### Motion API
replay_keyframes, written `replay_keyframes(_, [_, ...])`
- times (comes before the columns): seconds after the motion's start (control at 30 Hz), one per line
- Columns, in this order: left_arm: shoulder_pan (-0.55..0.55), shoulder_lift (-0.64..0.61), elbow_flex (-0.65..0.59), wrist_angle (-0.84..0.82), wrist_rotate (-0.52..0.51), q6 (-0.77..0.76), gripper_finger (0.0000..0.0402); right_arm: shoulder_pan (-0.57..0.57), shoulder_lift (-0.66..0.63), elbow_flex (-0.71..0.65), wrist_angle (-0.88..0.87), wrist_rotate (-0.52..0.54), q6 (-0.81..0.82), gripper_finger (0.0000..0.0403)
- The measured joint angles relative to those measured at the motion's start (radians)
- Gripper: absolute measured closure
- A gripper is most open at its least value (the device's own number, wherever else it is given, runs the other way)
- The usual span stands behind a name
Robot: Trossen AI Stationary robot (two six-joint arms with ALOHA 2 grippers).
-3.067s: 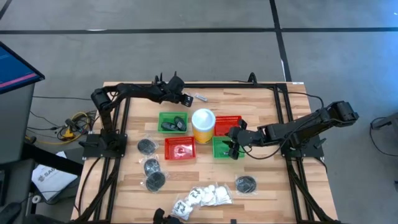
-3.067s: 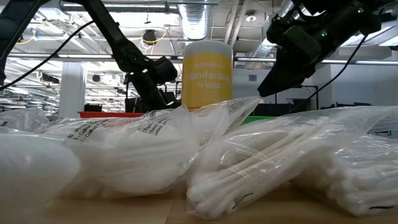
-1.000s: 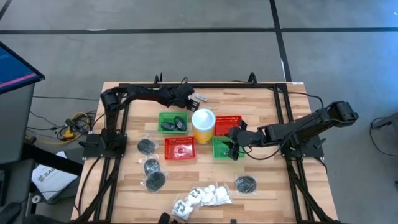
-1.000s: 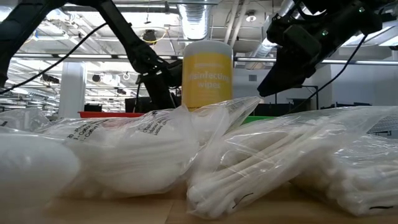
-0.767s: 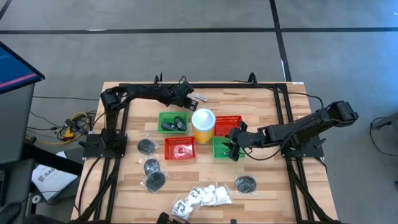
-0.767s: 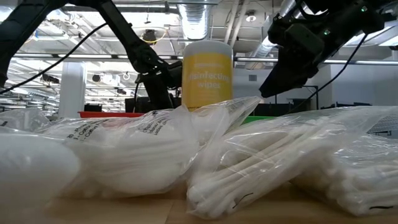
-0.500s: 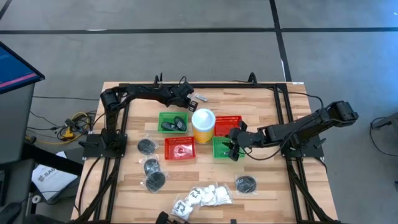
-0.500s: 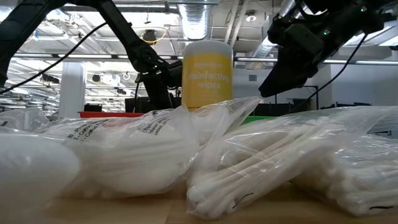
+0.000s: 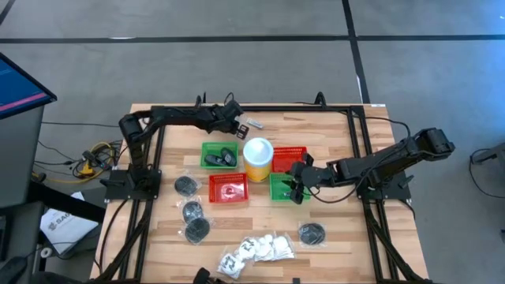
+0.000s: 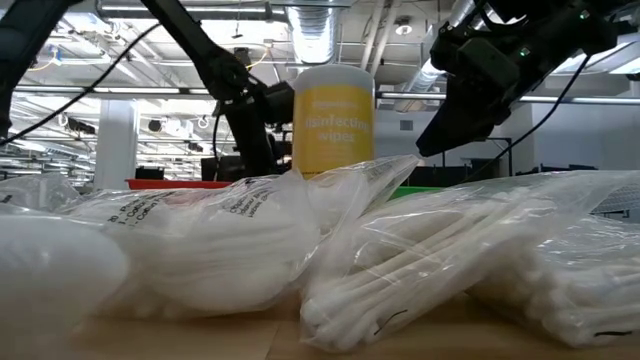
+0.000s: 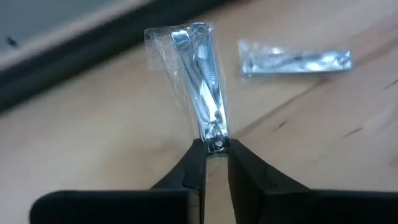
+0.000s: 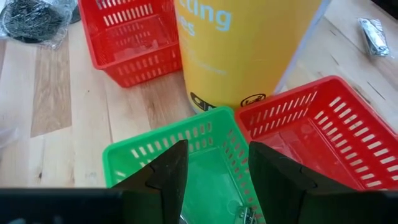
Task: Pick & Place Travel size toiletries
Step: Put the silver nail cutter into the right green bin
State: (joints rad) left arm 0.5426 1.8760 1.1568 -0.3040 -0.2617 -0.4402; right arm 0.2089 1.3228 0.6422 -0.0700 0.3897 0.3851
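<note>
My left gripper (image 9: 235,121) is at the table's far edge, shut on a silvery nail clipper in clear wrap (image 11: 199,81). A second wrapped clipper (image 11: 295,60) lies flat on the wood beside it. My right gripper (image 12: 214,180) hovers open over the right-hand green basket (image 9: 282,189), touching nothing; small silvery pieces (image 12: 244,214) lie in that basket. Bags of dark round pieces (image 9: 185,185) (image 9: 312,234) and white packets (image 9: 256,250) lie on the near half of the table. My left gripper pinches the wrapped clipper by its riveted end (image 11: 215,140) between the two fingertips (image 11: 194,163). The fingers lie in line with its length, slanting in from the table's left. The clipper sticks out beyond the fingertips, and its far end (image 11: 198,32) appears clear of the wood.
A yellow tub with a white lid (image 9: 257,158) stands mid-table between a green basket (image 9: 219,155) holding dark items and two red baskets (image 9: 228,188) (image 9: 289,158). A black frame rail (image 9: 276,110) runs along the far edge. In the low view, white packets (image 10: 300,250) fill the foreground.
My left gripper has risen a little and drawn back slightly toward the table's left edge, carrying the wrapped clipper with it. The right arm and everything else on the table have kept still.
</note>
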Motion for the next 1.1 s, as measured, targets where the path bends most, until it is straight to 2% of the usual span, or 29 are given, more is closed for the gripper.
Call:
replay_keyframes(0.37, [-0.042, -0.212, 0.000, -0.061, -0.092, 0.025, 0.0371, 0.000, 0.000, 0.000, 0.000, 0.000, -0.002, 0.0244])
replay_keyframes(0.57, [-0.074, -0.321, 0.000, -0.076, -0.098, 0.050, 0.0368, 0.000, 0.000, 0.000, 0.000, 0.000, -0.002, 0.0244])
replay_keyframes(0.83, [-0.178, -0.435, 0.000, -0.073, -0.098, 0.128, 0.0365, -0.002, 0.000, 0.000, 0.003, 0.003, -0.002, 0.0244])
replay_keyframes(1.1, [-0.312, -0.497, 0.000, -0.067, -0.097, 0.200, 0.0365, -0.002, 0.000, 0.000, 0.004, 0.003, -0.002, 0.0244])
